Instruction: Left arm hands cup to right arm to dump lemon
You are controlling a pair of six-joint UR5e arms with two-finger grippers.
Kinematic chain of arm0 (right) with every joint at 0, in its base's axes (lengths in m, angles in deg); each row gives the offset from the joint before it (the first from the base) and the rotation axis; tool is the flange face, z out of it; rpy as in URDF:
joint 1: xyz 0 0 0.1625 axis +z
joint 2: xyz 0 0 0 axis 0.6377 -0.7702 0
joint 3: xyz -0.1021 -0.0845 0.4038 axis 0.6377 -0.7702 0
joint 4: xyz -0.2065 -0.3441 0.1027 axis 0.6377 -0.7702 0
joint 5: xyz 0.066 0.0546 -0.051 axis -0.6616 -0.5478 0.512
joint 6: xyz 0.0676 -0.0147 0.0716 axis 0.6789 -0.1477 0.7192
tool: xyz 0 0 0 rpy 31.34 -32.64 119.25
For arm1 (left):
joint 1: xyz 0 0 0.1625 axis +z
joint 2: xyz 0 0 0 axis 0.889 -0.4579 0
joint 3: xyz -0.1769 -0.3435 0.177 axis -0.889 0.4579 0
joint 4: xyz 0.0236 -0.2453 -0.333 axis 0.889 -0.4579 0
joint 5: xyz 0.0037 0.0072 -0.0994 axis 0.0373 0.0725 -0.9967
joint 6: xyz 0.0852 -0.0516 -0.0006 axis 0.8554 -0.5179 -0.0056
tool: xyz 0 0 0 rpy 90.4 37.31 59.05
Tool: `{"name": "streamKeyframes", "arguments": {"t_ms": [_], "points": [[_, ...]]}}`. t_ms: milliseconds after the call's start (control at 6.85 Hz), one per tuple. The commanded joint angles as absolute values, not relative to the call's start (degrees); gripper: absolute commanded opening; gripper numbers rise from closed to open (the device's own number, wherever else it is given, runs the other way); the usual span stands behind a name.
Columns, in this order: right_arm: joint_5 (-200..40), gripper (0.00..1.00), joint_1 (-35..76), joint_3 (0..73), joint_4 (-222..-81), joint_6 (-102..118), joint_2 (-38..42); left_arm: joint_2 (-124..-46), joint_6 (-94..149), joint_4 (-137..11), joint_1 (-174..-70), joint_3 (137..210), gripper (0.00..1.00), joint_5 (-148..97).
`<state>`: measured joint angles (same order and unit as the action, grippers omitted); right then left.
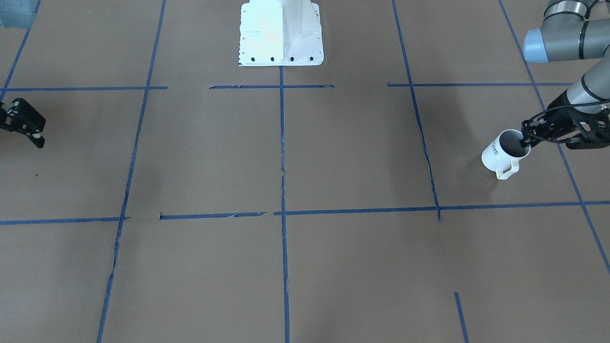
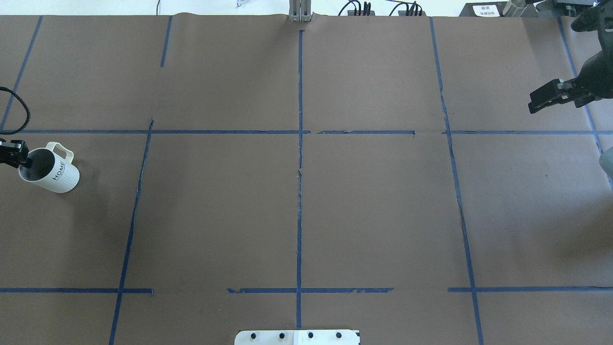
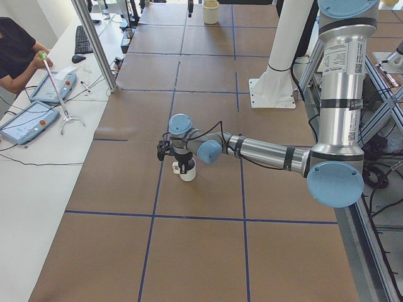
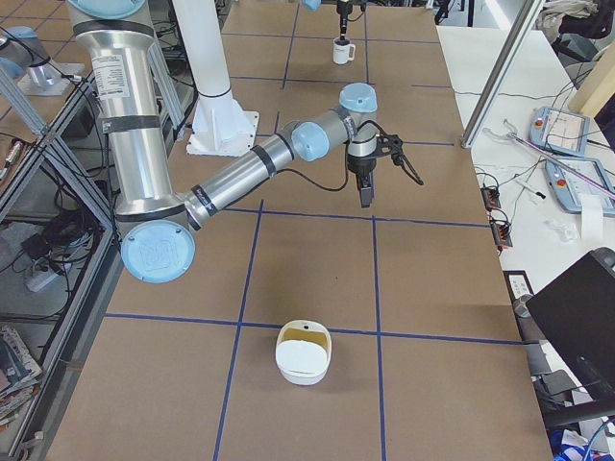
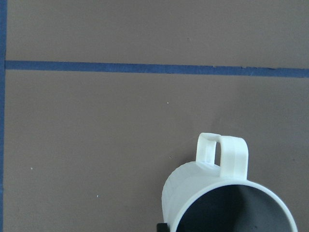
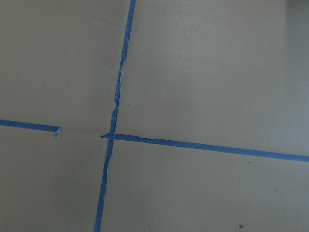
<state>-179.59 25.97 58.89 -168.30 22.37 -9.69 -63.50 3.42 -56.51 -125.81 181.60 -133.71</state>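
At the table's left end, we have the black two-finger left gripper (image 1: pixel 525 141) opening at the rim of the white mug (image 1: pixel 495 155) with dark "HOME" lettering, one finger inside its grey mouth and the other outside. The mug is upright, and we cannot tell whether its base touches the brown paper-covered table (image 1: pixel 333 157). The lemon does not show; what the wrist view gives of the interior is plain grey. Well apart, at the far end, the black right gripper (image 2: pixel 539 100) holds nothing, and we cannot tell how its jaws stand. We judge letting go of the mug comes next. We should keep the mouth up, let go smoothly, and leave the squarish loop handle (image 1: pixel 507 169) or a free stretch of rim toward the partner.
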Motion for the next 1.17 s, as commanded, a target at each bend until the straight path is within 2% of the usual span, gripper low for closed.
{"name": "streamKeyframes", "arguments": {"t_ms": [0, 438, 730, 1022], "points": [[-179.73, 1.00, 26.12, 58.75, -169.21, 22.37, -11.13, -62.84, 3.83, -56.62, -127.77, 182.98, 1.00, -136.40], [-185.67, 1.00, 33.46, 58.75, -174.13, 21.41, -16.48, -61.27, 22.99, -51.38, -143.73, 183.95, 1.00, -138.43], [-189.04, 1.00, 39.19, 58.93, -174.23, 6.81, -24.54, -60.55, 41.10, -38.15, -151.49, 185.97, 1.00, -138.51], [-189.22, 1.00, 42.98, 58.66, -174.32, -6.40, -33.94, -59.68, 48.29, -28.09, -154.32, 185.89, 1.00, -138.95]]}}
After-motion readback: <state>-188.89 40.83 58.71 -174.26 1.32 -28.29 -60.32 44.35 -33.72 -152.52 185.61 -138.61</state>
